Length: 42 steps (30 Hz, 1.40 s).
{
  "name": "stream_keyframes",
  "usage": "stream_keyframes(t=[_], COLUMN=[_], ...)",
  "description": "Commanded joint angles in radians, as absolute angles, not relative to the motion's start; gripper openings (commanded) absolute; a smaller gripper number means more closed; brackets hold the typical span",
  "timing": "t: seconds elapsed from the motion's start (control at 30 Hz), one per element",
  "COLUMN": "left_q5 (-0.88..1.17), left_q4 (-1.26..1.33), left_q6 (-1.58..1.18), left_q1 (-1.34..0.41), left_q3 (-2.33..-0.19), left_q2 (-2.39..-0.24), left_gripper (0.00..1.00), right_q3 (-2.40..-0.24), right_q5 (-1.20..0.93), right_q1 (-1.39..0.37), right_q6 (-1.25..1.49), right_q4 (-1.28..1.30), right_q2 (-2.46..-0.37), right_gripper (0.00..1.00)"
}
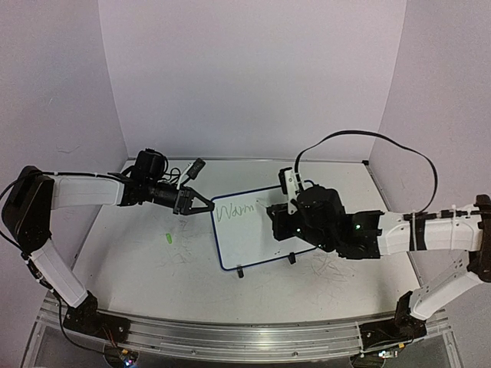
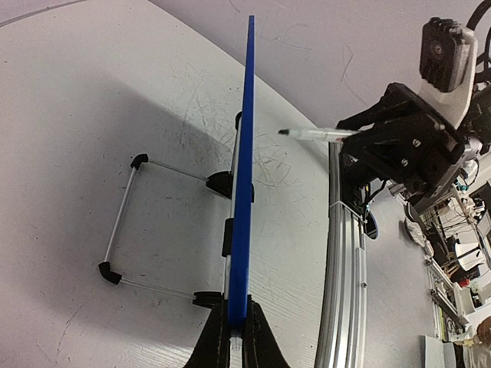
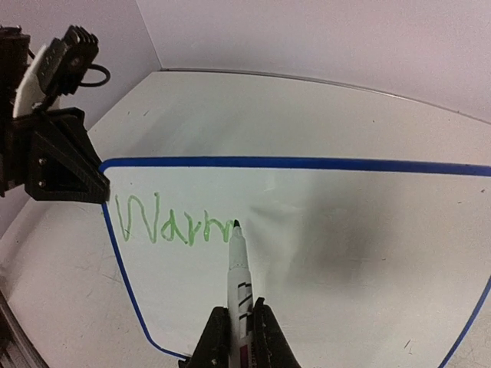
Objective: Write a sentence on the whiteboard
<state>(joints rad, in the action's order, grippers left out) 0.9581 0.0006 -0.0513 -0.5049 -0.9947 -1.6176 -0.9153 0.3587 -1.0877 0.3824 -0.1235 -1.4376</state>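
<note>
The whiteboard stands tilted on two black feet mid-table, with a thin blue rim. Green letters of the sentence read "Warm" near its top left corner. My left gripper is shut on the board's left edge; the left wrist view shows the blue rim edge-on between its jaws. My right gripper is shut on a white marker, whose dark tip is held off the board at the end of the last letter. In the left wrist view the marker points at the board's face.
A small green cap or scrap lies on the tabletop left of the board. The wire stand props the board from behind. A metal rail runs along the table's near edge. Walls enclose the table at back and sides.
</note>
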Motion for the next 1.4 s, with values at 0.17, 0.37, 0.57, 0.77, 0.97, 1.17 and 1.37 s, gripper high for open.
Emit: stream_keyframes(t=[0.17, 0.37, 0.57, 0.77, 0.97, 1.17, 1.37], left_q5=[0.973, 0.973, 0.972, 0.973, 0.975, 0.975, 0.974], left_q4=[-0.026, -0.028, -0.028, -0.028, -0.029, -0.029, -0.028], left_q6=[-0.032, -0.034, -0.032, -0.032, -0.031, -0.032, -0.031], left_q1=[-0.526, -0.526, -0.527, -0.526, -0.526, -0.526, -0.526], left_q3=[-1.021, -1.022, -1.020, -1.023, -1.023, -1.024, -1.023], left_q2=[-1.610, -1.612, -1.610, -1.613, -1.614, -1.616, -1.612], left_gripper=[0.00, 0.00, 0.00, 0.00, 0.00, 0.00, 0.00], right_q3=[-0.816, -0.870, -0.930, -0.939, -0.964, -1.005, -1.022], right_q5=[0.387, 0.386, 0.375, 0.400, 0.414, 0.428, 0.430], right_q1=[-1.084, -1.083, -1.084, -1.083, -1.082, -1.071, -1.066], right_q6=[0.319, 0.324, 0.305, 0.310, 0.311, 0.297, 0.295], right_q4=[-0.190, -0.126, -0.092, -0.091, -0.089, -0.099, -0.104], right_q2=[-1.306, -1.361, -1.419, -1.437, -1.463, -1.492, -1.507], right_gripper=[0.00, 0.00, 0.00, 0.00, 0.00, 0.00, 0.00])
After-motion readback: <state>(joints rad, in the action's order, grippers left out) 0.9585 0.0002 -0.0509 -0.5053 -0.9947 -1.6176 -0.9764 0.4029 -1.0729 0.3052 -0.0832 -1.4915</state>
